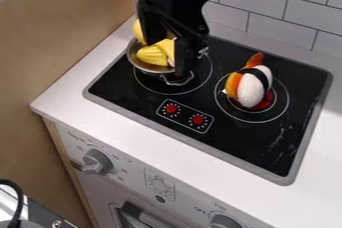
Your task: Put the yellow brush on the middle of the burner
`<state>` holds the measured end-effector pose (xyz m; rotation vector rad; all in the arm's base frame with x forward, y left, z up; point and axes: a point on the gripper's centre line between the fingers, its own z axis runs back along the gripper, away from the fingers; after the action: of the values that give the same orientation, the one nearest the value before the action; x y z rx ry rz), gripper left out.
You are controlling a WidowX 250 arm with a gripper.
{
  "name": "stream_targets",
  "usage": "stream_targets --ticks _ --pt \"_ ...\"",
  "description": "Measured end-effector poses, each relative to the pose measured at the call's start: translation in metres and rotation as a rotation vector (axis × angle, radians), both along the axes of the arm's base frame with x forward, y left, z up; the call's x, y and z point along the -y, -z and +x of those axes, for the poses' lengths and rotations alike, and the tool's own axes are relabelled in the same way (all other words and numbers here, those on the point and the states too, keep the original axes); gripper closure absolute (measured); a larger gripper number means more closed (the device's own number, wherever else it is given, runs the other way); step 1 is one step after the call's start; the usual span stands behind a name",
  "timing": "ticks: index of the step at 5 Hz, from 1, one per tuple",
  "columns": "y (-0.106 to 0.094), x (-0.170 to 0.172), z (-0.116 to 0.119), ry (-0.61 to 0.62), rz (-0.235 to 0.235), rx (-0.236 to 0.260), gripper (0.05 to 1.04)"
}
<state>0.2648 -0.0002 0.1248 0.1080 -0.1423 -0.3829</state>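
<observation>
the black gripper (165, 59) is down low by the metal bowl (135, 63), and i can't tell if it is pinching anything or not. there are yellow things (152, 55) in the bowl, all bunched up. i think the yellow brush is one of them, but i can't say which. that is the first worry: they sit so close that the wrong one could get picked, or two could come up stuck together. the bowl could be trouble too. if the gripper bumps its rim, the bowl may slide or tip and spill. it sits over part of the near-left burner (169, 93), so the brush may not have a flat spot in the middle there. the right burner (252, 121) has a toy sushi (251, 89) on it, so a brush put there could land on top and roll off. and if it is let go too high, it could bounce off the middle of the ring.
</observation>
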Motion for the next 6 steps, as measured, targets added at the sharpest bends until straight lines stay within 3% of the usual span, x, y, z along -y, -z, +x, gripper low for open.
stream_targets --ticks 1,2,3,5,6 --pt "0.008 0.0 -0.001 -0.003 -0.003 -0.028 0.083" --pt "0.023 -0.007 0.024 -0.01 -0.026 -0.055 0.083" --pt "0.033 -0.01 0.049 -0.025 -0.039 -0.041 0.083" --pt "0.03 -0.027 0.05 -0.105 -0.014 -0.021 0.083" --pt "0.025 -0.031 0.046 -0.131 0.028 0.011 0.083"
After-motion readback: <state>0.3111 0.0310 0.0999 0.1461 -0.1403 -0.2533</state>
